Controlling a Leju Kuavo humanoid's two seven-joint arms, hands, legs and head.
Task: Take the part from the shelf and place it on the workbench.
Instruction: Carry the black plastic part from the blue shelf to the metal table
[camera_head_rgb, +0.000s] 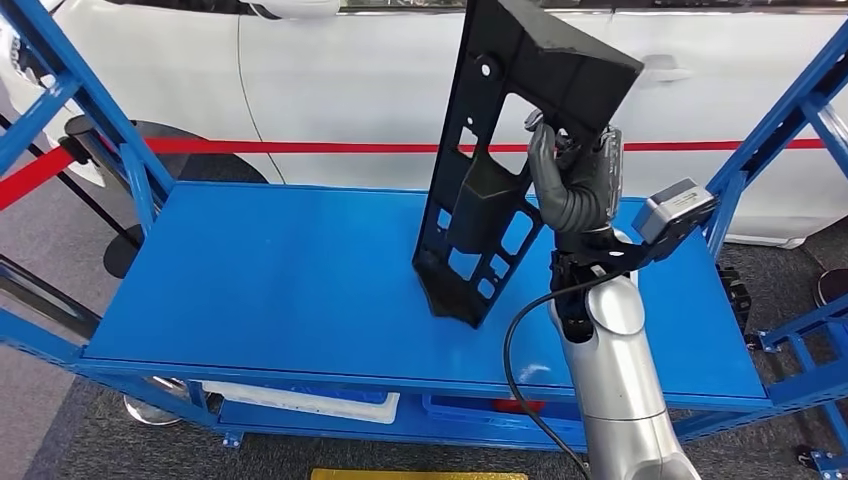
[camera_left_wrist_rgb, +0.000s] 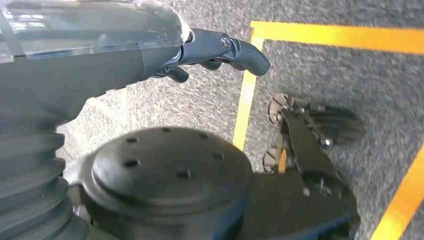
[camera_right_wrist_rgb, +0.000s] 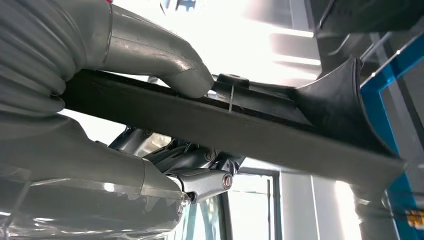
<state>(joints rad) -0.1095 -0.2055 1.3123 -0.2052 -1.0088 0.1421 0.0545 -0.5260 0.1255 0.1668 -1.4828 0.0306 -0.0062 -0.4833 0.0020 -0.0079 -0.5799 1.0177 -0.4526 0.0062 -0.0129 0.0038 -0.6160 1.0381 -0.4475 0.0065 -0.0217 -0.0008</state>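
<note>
A long black plastic part (camera_head_rgb: 510, 140) with several cut-outs stands nearly upright over the blue shelf top (camera_head_rgb: 280, 280), its lower end close to or touching the surface. My right hand (camera_head_rgb: 572, 180) grips it at mid-height from the right side. In the right wrist view the part (camera_right_wrist_rgb: 240, 127) crosses the frame as a dark bar, with my right hand's thumb (camera_right_wrist_rgb: 165, 65) pressed on one side and its fingers (camera_right_wrist_rgb: 200, 175) on the other. My left hand (camera_left_wrist_rgb: 220, 50) hangs over grey floor, holding nothing, fingers loosely curled.
Blue shelf uprights rise at the left (camera_head_rgb: 90, 110) and the right (camera_head_rgb: 780, 130). A white car (camera_head_rgb: 340, 80) with a red barrier tape (camera_head_rgb: 300, 147) stands behind the shelf. A white tray (camera_head_rgb: 300, 402) lies on the lower level. Yellow floor lines (camera_left_wrist_rgb: 340, 35) run under my left hand.
</note>
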